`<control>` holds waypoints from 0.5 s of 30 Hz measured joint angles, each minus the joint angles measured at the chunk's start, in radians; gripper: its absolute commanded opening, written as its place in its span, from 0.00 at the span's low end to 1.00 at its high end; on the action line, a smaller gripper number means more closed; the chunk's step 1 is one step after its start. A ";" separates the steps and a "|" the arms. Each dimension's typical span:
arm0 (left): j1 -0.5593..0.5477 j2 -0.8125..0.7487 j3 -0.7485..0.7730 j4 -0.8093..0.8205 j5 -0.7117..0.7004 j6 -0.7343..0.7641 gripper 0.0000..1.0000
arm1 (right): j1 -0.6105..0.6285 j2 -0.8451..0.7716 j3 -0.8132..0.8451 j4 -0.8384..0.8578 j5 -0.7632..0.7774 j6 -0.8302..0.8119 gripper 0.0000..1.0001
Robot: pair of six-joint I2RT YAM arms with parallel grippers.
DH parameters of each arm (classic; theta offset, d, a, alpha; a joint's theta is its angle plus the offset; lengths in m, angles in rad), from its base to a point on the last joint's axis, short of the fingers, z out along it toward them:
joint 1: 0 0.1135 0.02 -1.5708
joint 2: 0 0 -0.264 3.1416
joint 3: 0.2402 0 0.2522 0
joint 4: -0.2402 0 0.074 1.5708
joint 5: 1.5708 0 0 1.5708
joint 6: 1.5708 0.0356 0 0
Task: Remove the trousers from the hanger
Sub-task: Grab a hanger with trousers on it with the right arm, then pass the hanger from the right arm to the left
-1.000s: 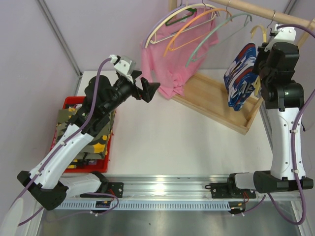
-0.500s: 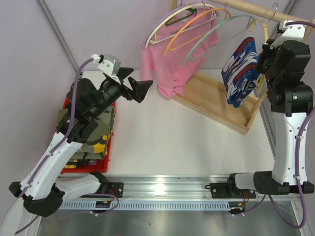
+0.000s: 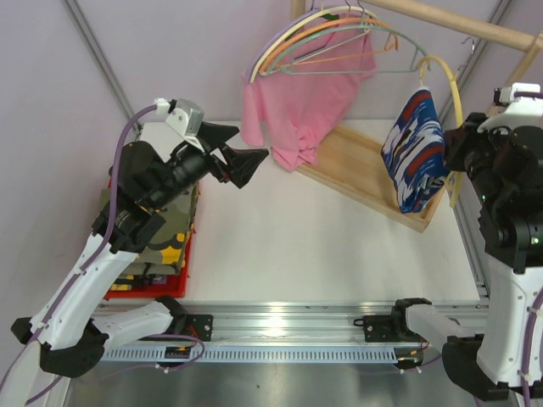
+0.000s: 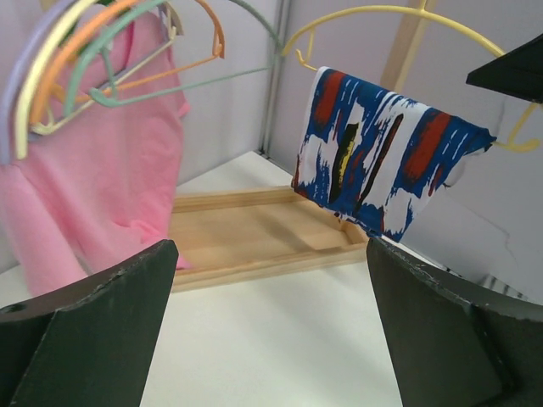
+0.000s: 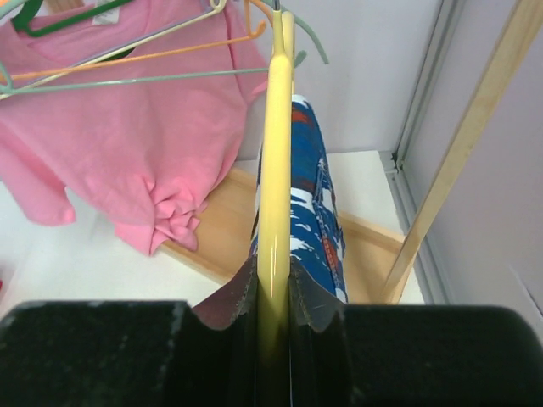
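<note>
Blue, white and red print trousers (image 3: 416, 153) hang folded over a yellow hanger (image 3: 451, 80) at the right of the rail. They also show in the left wrist view (image 4: 382, 161) and the right wrist view (image 5: 310, 195). My right gripper (image 5: 274, 292) is shut on the yellow hanger's arm (image 5: 276, 153), beside the trousers. My left gripper (image 3: 242, 161) is open and empty, raised above the table, facing the trousers from the left. Camouflage trousers (image 3: 161, 233) lie in the red basket (image 3: 119, 178) at the left.
A plain pink T-shirt (image 3: 301, 93) hangs on the rail among several bare hangers (image 3: 339, 42). The wooden rack base (image 3: 365, 182) lies at the back right of the white table, with an upright post (image 5: 462, 153) near my right gripper.
My right arm has pulled the yellow hanger with the trousers toward the front of the table, away from the other hangers. My left gripper has risen and turned toward the trousers.
</note>
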State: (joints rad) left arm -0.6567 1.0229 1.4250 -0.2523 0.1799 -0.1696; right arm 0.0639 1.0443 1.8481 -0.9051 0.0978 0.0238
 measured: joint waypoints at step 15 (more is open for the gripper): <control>-0.089 0.066 -0.024 -0.001 -0.021 -0.040 1.00 | 0.005 -0.076 -0.054 -0.029 0.022 0.011 0.00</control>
State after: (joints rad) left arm -0.7456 1.0885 1.4006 -0.2531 0.1593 -0.2100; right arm 0.0692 0.9680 1.7943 -0.9340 0.1200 0.0345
